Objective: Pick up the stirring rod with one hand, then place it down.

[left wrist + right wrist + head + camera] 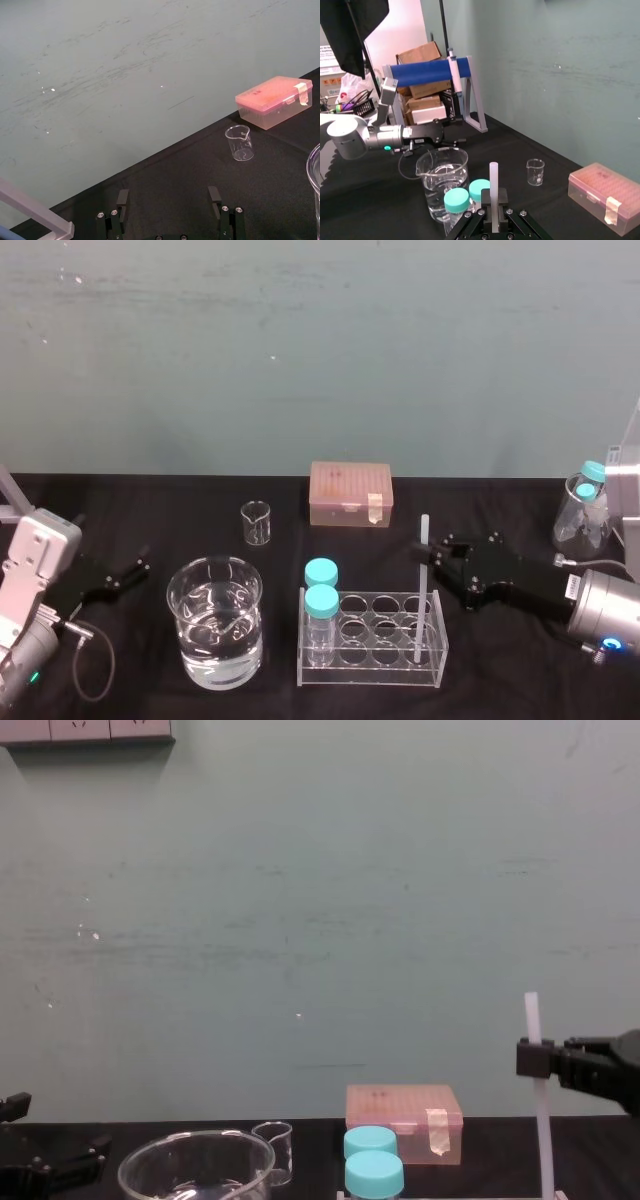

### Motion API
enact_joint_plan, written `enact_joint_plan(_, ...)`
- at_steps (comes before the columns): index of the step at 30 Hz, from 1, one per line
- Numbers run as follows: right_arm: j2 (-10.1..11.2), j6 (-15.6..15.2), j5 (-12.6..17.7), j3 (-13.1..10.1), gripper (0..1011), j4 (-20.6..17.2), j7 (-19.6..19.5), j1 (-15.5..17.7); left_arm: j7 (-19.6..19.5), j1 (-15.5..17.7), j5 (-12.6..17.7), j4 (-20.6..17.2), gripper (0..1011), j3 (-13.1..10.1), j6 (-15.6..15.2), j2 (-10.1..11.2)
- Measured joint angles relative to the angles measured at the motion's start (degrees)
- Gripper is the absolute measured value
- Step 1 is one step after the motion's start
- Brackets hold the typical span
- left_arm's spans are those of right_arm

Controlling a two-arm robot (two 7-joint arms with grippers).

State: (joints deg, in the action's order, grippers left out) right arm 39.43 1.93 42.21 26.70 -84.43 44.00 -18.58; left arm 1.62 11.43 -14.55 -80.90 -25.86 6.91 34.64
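So, big beaker [180, 612]: clear water fills most of it. It sits well to the left of the right jaws and nearer the left jaws.
Small beaker [257, 522]: clear glass, standing up behind the big one, well apart from both jaws.
Rack [372, 593]: clear plastic with round holes, just below the right jaws.
Bottles [321, 602]: two with teal caps stand in the rack's left end, away from the jaws. I cannot tell what is in them.
Pink box [350, 494]: its lid is shut and a strip of tape is on the front. It sits behind the rack, left of the right jaws.
Another beaker: clear with two teal-capped bottles in it, behind the right arm.
Stirring rod [420, 600]: it stands straight up with its low end down in a hole at the rack's right end. Its top pokes up above the right jaws.
Right gripper [425, 552]: its jaws are pressed in close on the rod, one on each side, high up near the top.
Left gripper [132, 573]: it sits far left over the black bench [130, 505], with its jaws spread wide.
Head view: shows which hole the rod stands in.
Chest view: shows from the side how much of the rod sticks up over the jaws.
Right wrist view: shows the rod snug between the two jaws, with the left gripper far off past the big beaker.
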Motion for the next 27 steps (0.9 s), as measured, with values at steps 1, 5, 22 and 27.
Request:
enact_joint_plan(1, -0.08, 0.07, -0.1, 0.06, 70, 0.2, 0.06, -0.02, 0.0, 0.0, 0.0, 0.0, 1005, 0.0, 0.0, 0.0)
enact_joint_plan(5, -0.49, 0.3, -0.49, 0.19, 70, 1.2, 0.17, -0.09, 0.0, 0.0, 0.0, 0.0, 1005, 0.0, 0.0, 0.0)
enact_joint_plan(22, -1.21, -0.48, -0.79, -0.19, 70, 1.63, -0.7, 0.37, 0.0, 0.0, 0.0, 0.0, 1005, 0.0, 0.0, 0.0)
enact_joint_plan(27, -1.3, -0.91, -0.91, -0.17, 70, 1.47, -1.07, 0.55, 0.0, 0.0, 0.0, 0.0, 1005, 0.0, 0.0, 0.0)
